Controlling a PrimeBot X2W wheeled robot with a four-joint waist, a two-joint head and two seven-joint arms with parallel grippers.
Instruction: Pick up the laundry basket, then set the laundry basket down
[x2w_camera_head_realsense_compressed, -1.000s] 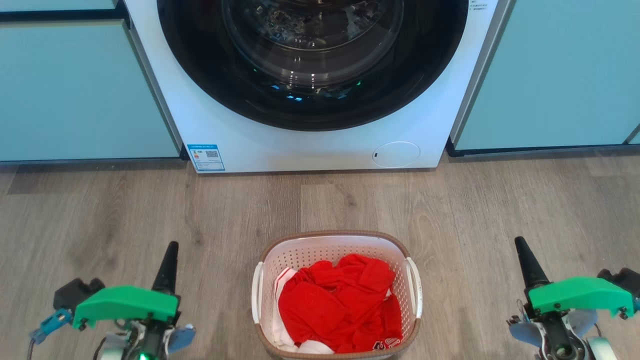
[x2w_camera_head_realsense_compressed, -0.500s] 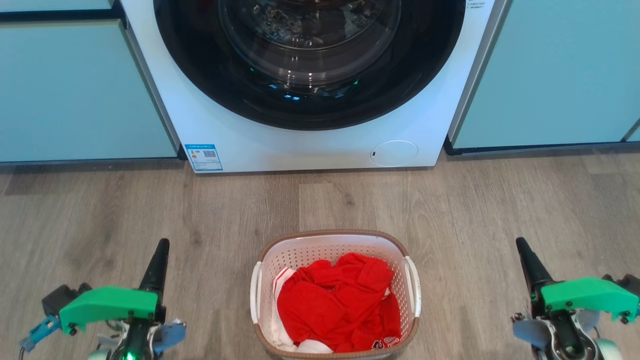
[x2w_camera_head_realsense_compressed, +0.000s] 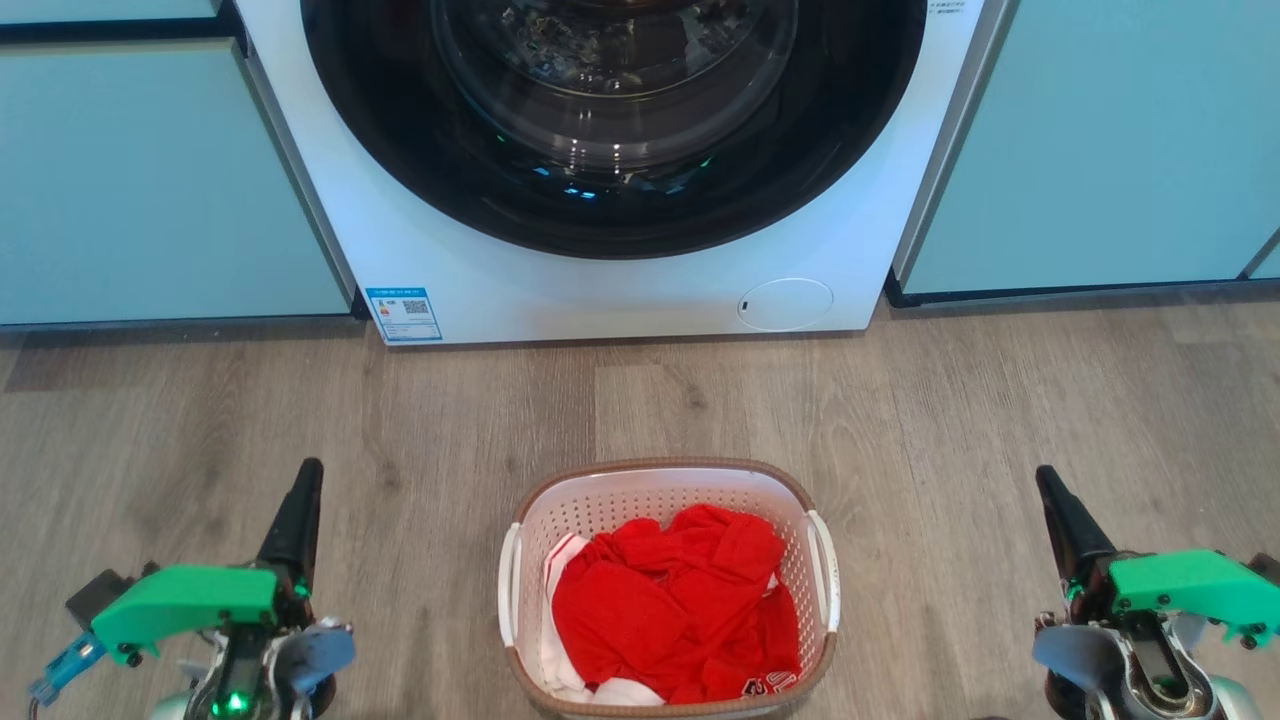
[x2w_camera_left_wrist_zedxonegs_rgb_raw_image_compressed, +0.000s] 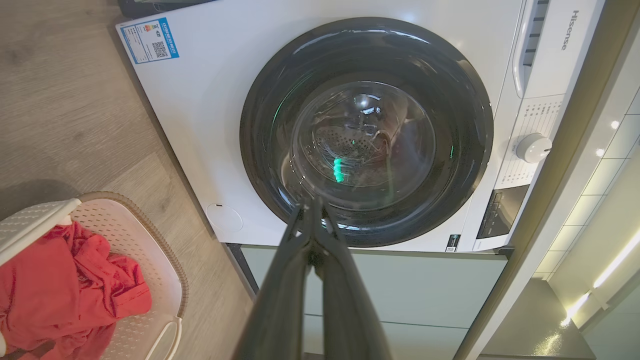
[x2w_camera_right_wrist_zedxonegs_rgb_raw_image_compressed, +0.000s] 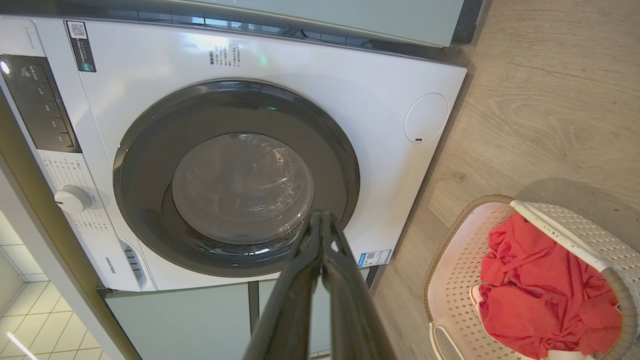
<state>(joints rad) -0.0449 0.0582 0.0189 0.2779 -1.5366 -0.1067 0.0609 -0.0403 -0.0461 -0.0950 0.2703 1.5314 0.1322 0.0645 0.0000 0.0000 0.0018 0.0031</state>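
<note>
Standing on the wood floor (x2w_camera_head_realsense_compressed: 900, 420) before the washing machine (x2w_camera_head_realsense_compressed: 620, 290), the laundry basket (x2w_camera_head_realsense_compressed: 640, 505) holds red cloth (x2w_camera_head_realsense_compressed: 670, 610). Wrist views add the washer's control dial (x2w_camera_left_wrist_zedxonegs_rgb_raw_image_compressed: 532, 148). The left gripper (x2w_camera_head_realsense_compressed: 306, 478) and right gripper (x2w_camera_head_realsense_compressed: 1048, 480) flank the basket, well apart from it, fingers pressed together, empty, pointing at the washer

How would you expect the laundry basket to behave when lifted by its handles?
Probably light: the laundry basket has perforated walls and holds only soft clothes. Likely fairly stiff, given its brown rim. Lifted by one handle alone, it would probably tip.
</note>
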